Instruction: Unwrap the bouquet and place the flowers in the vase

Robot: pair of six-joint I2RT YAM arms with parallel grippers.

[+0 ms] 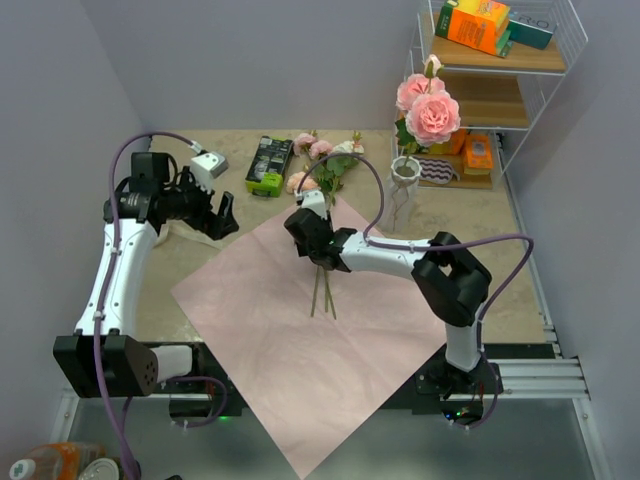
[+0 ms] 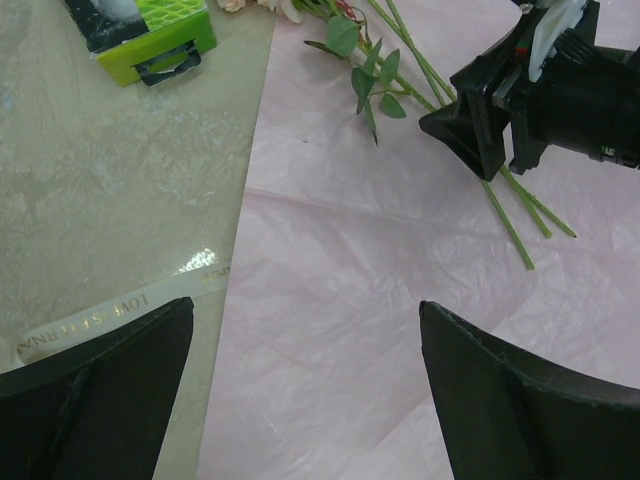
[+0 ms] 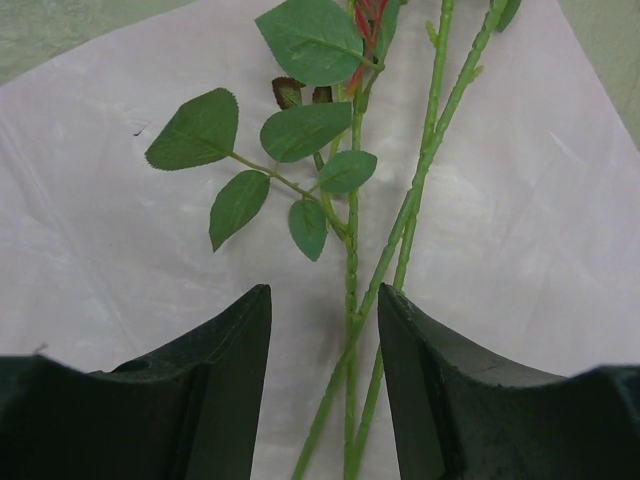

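Overhead, the loose flowers (image 1: 318, 152) lie across the unfolded paper (image 1: 280, 340), blooms toward the vase (image 1: 405, 172), which already carries pink blooms. Your right gripper (image 1: 312, 240) sits over their stems (image 1: 322, 290). Expect light, thin, springy stems that roll and slip, so take them at mid-length, below the leaves, never by the soft blooms.

From the left wrist, your left gripper (image 2: 305, 310) hangs fully spread above the paper's edge, holding nothing, with a printed ribbon (image 2: 120, 312) beneath it.

From the right wrist, the fingers (image 3: 215, 400) stand half-open astride the stems, not yet clamped.
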